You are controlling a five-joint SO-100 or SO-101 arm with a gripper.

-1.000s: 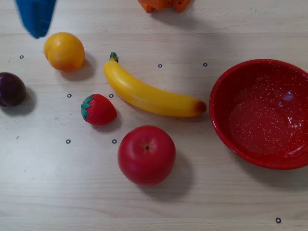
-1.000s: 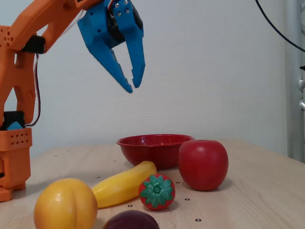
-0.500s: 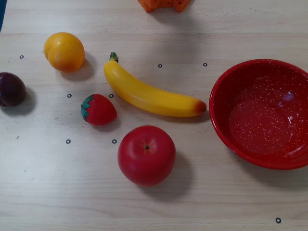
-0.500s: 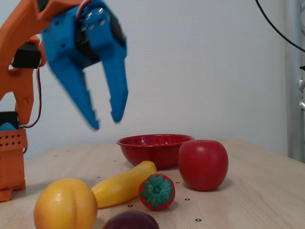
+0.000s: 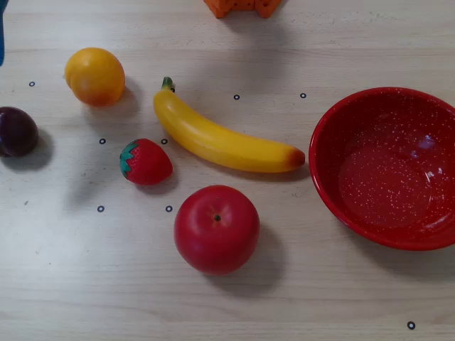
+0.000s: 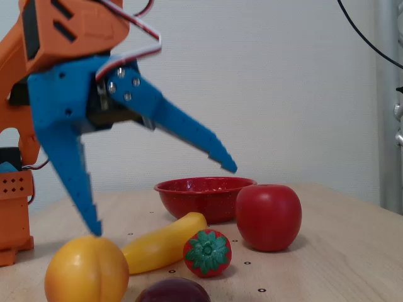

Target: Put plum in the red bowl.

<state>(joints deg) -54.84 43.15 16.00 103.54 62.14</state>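
Note:
The plum (image 5: 15, 131) is small, round and dark purple, and lies at the table's far left edge in the overhead view. In the fixed view only its top (image 6: 173, 290) shows, at the bottom edge. The red speckled bowl (image 5: 328, 135) sits empty at the right of the overhead view and stands at the back in the fixed view (image 6: 201, 196). My blue gripper (image 6: 163, 199) hangs above the table with its jaws spread wide and nothing between them. One fingertip (image 6: 94, 228) is just over the orange. In the overhead view only a blue sliver (image 5: 1, 35) shows at the left edge.
An orange (image 5: 94, 75), a banana (image 5: 224, 141), a strawberry (image 5: 146, 162) and a big red apple (image 5: 216, 229) lie between the plum and the bowl. The orange arm base (image 5: 242, 6) is at the top edge.

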